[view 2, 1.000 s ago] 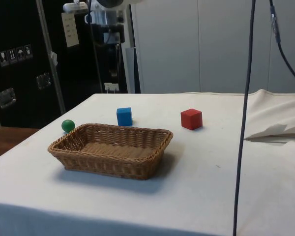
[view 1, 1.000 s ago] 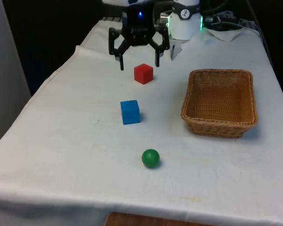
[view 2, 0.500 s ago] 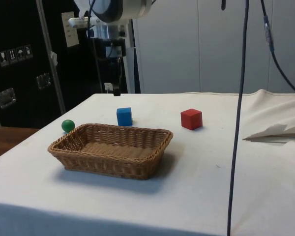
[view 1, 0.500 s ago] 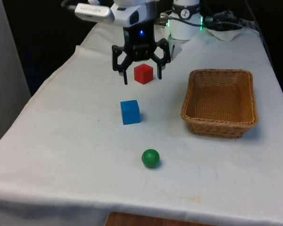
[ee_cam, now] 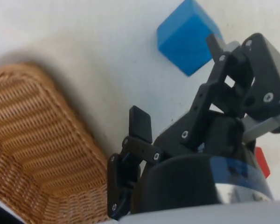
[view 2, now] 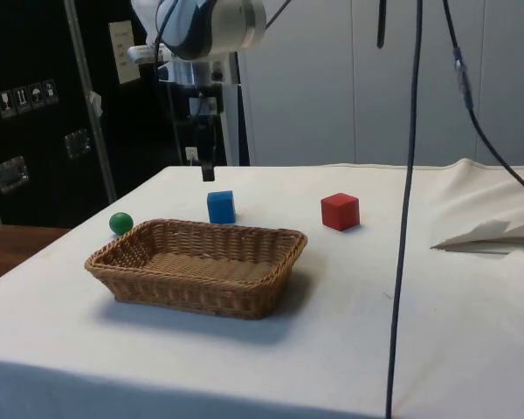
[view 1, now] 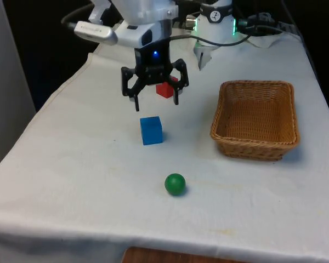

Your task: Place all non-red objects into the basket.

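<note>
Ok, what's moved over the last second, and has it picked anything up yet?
The open end effector moved down to hover just short of the blue cube, holding nothing. Both cubes, the green ball and the empty basket stayed put.

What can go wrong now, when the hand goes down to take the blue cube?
The hand hangs open above the blue cube, a little toward the red cube. If it descends off-centre, a finger could push the blue cube aside. The red cube lies close behind, so a wrong descent might take it instead.
</note>
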Tool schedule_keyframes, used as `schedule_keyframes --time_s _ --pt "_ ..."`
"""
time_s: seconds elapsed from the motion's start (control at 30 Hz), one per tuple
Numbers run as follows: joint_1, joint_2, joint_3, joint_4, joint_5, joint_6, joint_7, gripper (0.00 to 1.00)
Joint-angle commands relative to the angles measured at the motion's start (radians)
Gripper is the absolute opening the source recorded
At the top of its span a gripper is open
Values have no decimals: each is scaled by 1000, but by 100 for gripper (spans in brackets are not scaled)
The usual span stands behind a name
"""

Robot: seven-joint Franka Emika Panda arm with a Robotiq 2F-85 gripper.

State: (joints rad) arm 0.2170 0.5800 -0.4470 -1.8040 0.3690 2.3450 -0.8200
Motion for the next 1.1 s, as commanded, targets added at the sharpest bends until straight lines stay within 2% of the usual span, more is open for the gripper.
schedule_keyframes --time_s 0.0,0.03,0.07,0.1,0.33,0.37,0.4,0.43,0.6,0.63,0.67,0.87,0.9,0.93,1.07 --pt "-11 15 4 16 8 -6 -14 100" --pt "-12 20 3 19 12 -5 -20 100" --pt "-3 16 -4 13 6 -1 -11 100" --pt "-13 24 2 22 17 -4 -25 100" --pt "-18 44 -1 24 54 1 -67 100" --pt "-9 40 -10 21 44 -2 -58 100" --pt "-18 47 0 24 58 2 -71 100" --pt "-19 49 0 25 63 2 -74 100" --pt "-19 66 -3 26 93 3 -100 100" --pt "-12 63 -10 21 85 0 -93 100" --pt "-20 69 -3 26 95 4 -101 100" --pt "-19 82 -4 26 114 7 -118 100" --pt "-13 79 -10 22 107 2 -111 100" --pt "-19 84 -4 26 115 8 -120 100" --pt "-20 94 -2 27 125 10 -129 100"
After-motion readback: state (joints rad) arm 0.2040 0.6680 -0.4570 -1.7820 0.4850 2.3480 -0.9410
